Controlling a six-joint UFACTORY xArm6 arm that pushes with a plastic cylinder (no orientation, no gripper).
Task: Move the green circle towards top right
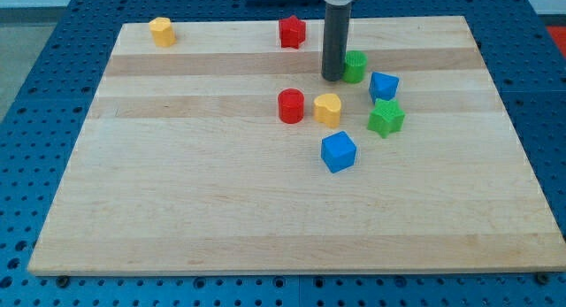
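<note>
The green circle (355, 66) stands on the wooden board (221, 210), right of centre near the view's top. My tip (333, 78) is at the lower end of the dark rod, touching or almost touching the green circle's left side. A blue block (384, 86) lies just right and below the green circle. A green star (386, 118) lies below that blue block.
A red cylinder (291, 106) and a yellow heart (328, 109) sit side by side below my tip. A blue cube (338, 152) lies further down. A red star (292, 31) and a yellow block (161, 31) stand near the board's top edge.
</note>
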